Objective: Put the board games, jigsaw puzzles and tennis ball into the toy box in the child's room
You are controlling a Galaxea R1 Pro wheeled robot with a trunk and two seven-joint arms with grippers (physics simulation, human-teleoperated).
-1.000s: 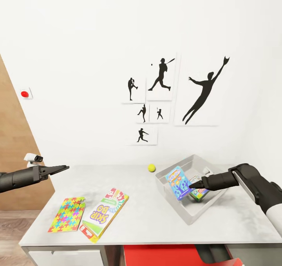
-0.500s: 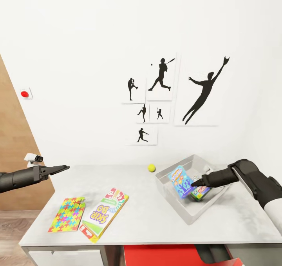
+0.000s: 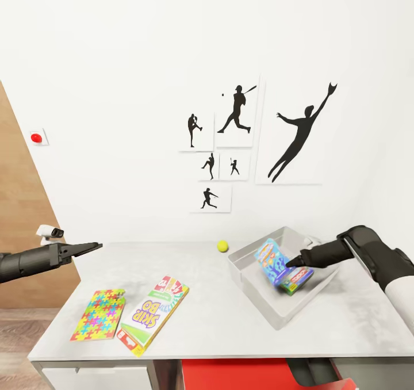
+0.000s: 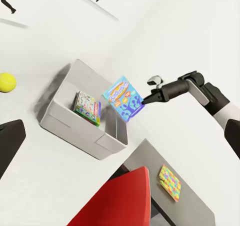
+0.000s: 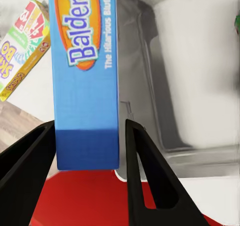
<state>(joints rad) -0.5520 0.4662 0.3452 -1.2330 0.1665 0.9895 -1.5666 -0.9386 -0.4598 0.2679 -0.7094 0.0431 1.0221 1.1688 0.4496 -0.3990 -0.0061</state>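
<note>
A plain white wall (image 3: 115,62) stands behind the table (image 3: 218,315), evenly lit with soft shadows. On it hang white panels with black silhouettes of ball players: a batter (image 3: 236,109), a pitcher (image 3: 194,130), three smaller figures below them, and a large leaping catcher (image 3: 299,134) to their right. At the left a tan wooden panel (image 3: 20,206) leans along the wall's edge, and a small red button on a white plate (image 3: 37,138) sits just beside it. Wood-plank floor (image 3: 14,327) shows below the panel. Under the table's front edge is a red surface (image 3: 241,375).
</note>
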